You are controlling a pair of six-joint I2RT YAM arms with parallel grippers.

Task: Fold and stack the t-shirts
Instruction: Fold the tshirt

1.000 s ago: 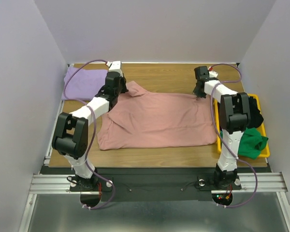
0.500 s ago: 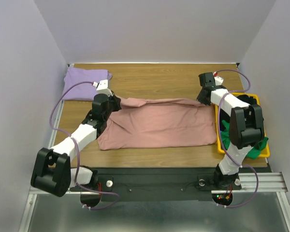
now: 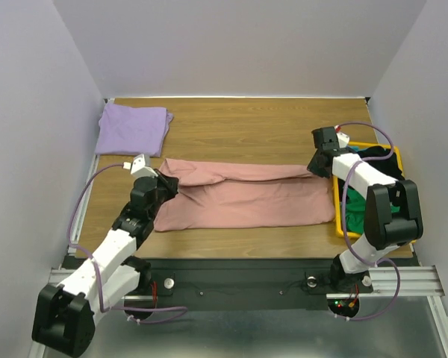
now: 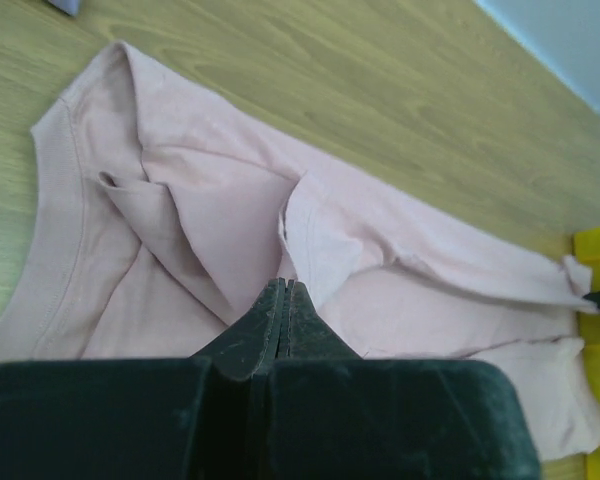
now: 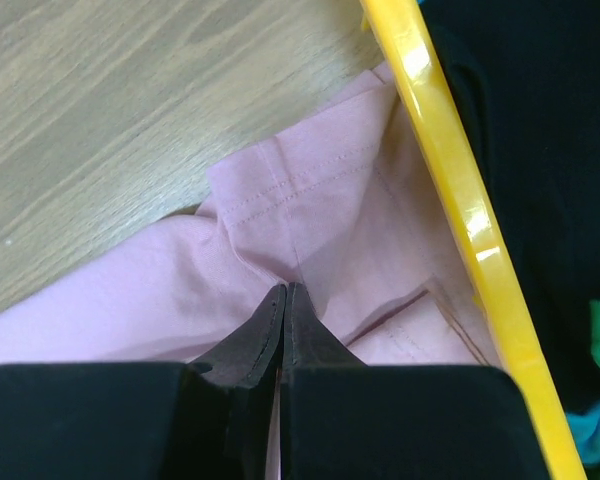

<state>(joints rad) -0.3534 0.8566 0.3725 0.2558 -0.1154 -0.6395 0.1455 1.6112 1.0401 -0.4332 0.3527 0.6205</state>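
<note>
The dusty pink t-shirt (image 3: 246,194) lies across the middle of the table, its far edge folded toward the near side. My left gripper (image 3: 166,183) is shut on the shirt's folded left edge (image 4: 310,240). My right gripper (image 3: 314,165) is shut on the shirt's right hem (image 5: 290,215) beside the yellow tray. A lavender t-shirt (image 3: 132,128) lies folded at the far left corner. Black (image 3: 381,160) and green (image 3: 356,212) shirts lie in the tray.
The yellow tray (image 3: 337,224) stands at the table's right edge; its rim (image 5: 450,170) runs close by my right fingers. Bare wood (image 3: 246,127) lies behind the pink shirt. White walls close in on both sides.
Both grippers have pulled the pink shirt's far edge toward the near side, folding it over into a narrower band. The left arm has swung back and down to the left.
</note>
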